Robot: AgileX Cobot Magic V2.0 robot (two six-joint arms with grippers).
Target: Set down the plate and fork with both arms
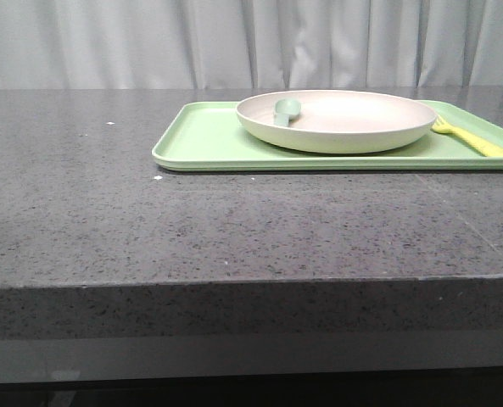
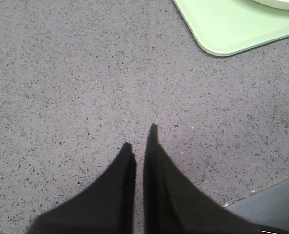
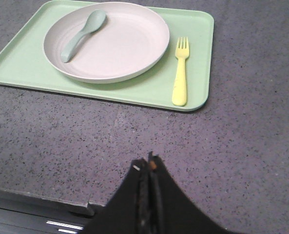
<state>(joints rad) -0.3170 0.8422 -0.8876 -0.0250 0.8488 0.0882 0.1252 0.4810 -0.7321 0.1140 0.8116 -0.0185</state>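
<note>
The cream-white plate (image 1: 336,120) sits on the light-green tray (image 1: 209,140) at the back right of the table. It also shows in the right wrist view (image 3: 107,41). The yellow fork (image 1: 476,140) lies on the tray right of the plate, flat, tines away from the table's front edge (image 3: 181,70). My left gripper (image 2: 140,139) is shut and empty over bare table, short of the tray's near left corner (image 2: 222,29). My right gripper (image 3: 146,163) is shut and empty near the front table edge, well short of the tray. Neither gripper shows in the front view.
A pale green spoon (image 1: 285,110) lies in the plate, at its left side (image 3: 81,34). The grey speckled table (image 1: 192,229) stretches left of and in front of the tray. Its front edge (image 3: 42,200) runs close behind my right gripper.
</note>
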